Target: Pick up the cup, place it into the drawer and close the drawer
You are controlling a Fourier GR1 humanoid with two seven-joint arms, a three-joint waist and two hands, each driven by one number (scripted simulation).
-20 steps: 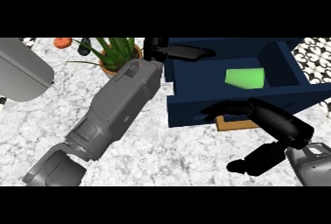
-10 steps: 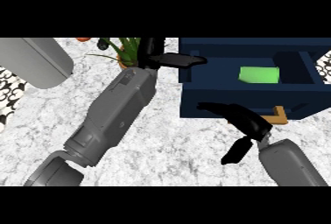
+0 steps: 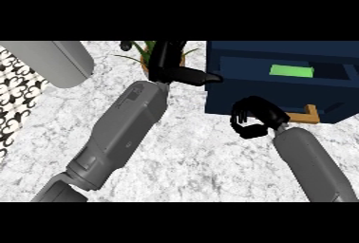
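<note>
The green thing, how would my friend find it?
Look at the big dark blue drawer box at the counter's upper right. Its open drawer holds the green thing, lying inside. It is the only bright green piece among all that blue, beyond the right hand.

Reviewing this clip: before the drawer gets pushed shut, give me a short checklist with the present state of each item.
1. Cup inside drawer: ok. The green cup lies in the open drawer.
2. Cup released: ok. Neither hand touches it.
3. Right hand placed to push: ok. It is at the drawer's front, fingers curled, holding nothing.
4. Left hand out of the drawer's path: cannot tell. Its fingertips are at the drawer's left corner; contact is unclear.
5. Cup low enough to pass under the cabinet: cannot tell from this steep view.
6. Drawer closed: not ok, it is open.
</note>
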